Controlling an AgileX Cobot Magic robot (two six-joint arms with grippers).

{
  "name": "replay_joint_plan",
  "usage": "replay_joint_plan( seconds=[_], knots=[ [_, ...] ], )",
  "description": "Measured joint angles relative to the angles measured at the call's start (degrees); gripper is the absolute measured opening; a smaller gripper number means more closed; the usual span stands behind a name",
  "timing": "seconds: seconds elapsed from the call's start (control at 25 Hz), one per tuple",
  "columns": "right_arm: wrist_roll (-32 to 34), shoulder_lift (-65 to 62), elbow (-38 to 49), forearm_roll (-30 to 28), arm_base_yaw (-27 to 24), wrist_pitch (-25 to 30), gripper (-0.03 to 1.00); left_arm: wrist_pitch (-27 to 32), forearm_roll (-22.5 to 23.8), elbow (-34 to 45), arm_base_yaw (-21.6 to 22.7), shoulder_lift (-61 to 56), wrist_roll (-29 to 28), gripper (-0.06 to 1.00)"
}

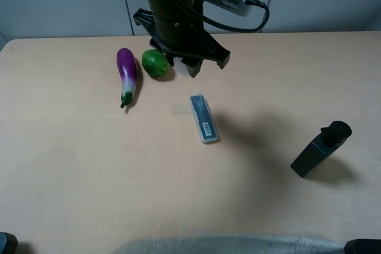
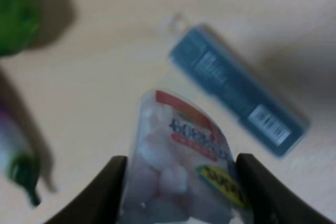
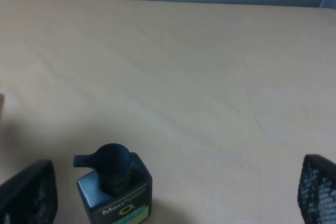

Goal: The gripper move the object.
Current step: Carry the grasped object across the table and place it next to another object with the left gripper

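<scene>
Over at the far side of the table (image 1: 89,165), the left gripper (image 2: 182,158) is clamped on the bottle (image 2: 181,174); grab looks done, carrying and placing remain.

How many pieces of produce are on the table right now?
2. A purple eggplant lies toward the far left; a green round fruit sits just right of it. The left arm beside the fruit could hide another.

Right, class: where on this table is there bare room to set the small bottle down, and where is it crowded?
Free: the near-left table, bordered by the eggplant and the grey case; also the far right, behind the black pump bottle. Crowded: far middle, where eggplant, lime and the left gripper holding the small bottle cluster.
</scene>
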Motion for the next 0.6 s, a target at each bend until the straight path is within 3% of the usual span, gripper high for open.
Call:
replay_joint_plan(
  seconds=[0.28,0.6],
  knots=[
    [0.0,0.0,0.0,0.0,0.0,0.0,0.69,0.17,-1.92,-7.52,-2.34,6.58,0.2,0.44],
    [0.0,0.0,0.0,0.0,0.0,0.0,0.69,0.08,-5.24,-10.46,-3.71,11.51,0.6,0.44]
  ],
)
